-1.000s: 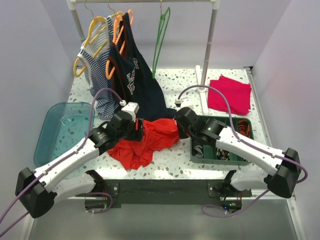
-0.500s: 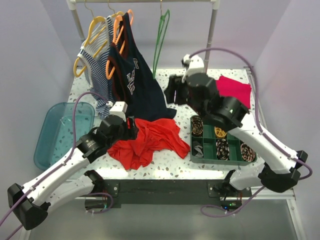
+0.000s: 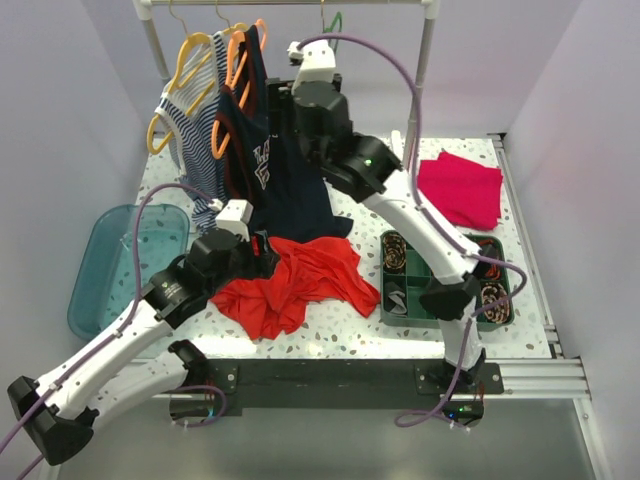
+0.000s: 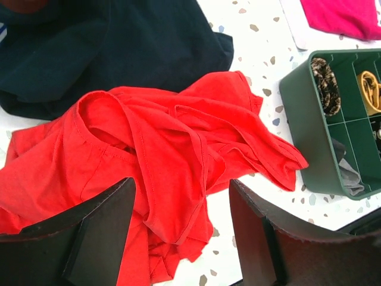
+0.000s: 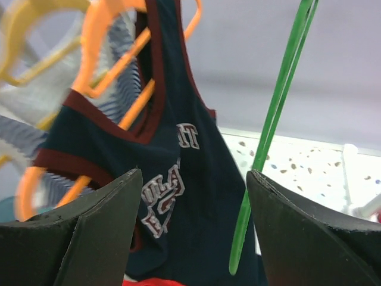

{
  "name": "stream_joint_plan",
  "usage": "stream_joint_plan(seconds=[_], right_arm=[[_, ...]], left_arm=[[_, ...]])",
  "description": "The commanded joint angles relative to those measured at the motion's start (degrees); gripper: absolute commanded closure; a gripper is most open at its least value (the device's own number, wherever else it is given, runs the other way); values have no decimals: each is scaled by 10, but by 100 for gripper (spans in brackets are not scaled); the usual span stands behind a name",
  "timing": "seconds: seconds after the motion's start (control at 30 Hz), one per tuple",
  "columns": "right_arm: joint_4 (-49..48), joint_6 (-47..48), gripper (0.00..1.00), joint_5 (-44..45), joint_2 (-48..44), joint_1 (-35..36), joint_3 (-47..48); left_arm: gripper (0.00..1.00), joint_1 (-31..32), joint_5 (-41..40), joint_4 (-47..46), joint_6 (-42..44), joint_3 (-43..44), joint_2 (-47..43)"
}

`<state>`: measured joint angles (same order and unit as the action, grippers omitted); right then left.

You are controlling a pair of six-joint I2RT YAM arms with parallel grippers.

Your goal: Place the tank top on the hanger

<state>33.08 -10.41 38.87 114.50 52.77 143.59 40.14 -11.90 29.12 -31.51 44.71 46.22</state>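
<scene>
The red-orange tank top lies crumpled on the table in front of the hanging navy top. My left gripper is at its left edge; in the left wrist view the gripper stands open well above the tank top, with nothing between the fingers. My right arm is raised to the rack, and its gripper is open. In the right wrist view the green hanger hangs ahead, just inside the right finger, not gripped. From above, only the green hanger's top shows behind the arm.
A navy tank top with lettering, orange hangers, a yellow hanger and a striped garment hang on the rack. A teal bin is at the left, a green divided tray at the right, and a magenta cloth at the back right.
My right gripper let go of the tank top, opened, and swung up from the table to the rack beside the green hanger. The left arm shifted only slightly.
</scene>
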Motion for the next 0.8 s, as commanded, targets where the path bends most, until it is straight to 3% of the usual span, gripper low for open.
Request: stream_joint_plan(seconds=[0.0,0.33,0.7,0.77], right_arm=[[-52,49,28,80,17,-8,27],[-33,36,53,77,4,-28,-1],[-4,28,54,9,-22,-57,-13],[12,15,56,-40,-24,-79,-13]], left_arm=[[31,-2,7,6,26,30,-15],[31,-2,7,12,27,28,-35],[31,-2,7,11,21,13,-45],[31,-2,8,11,21,11,-46]])
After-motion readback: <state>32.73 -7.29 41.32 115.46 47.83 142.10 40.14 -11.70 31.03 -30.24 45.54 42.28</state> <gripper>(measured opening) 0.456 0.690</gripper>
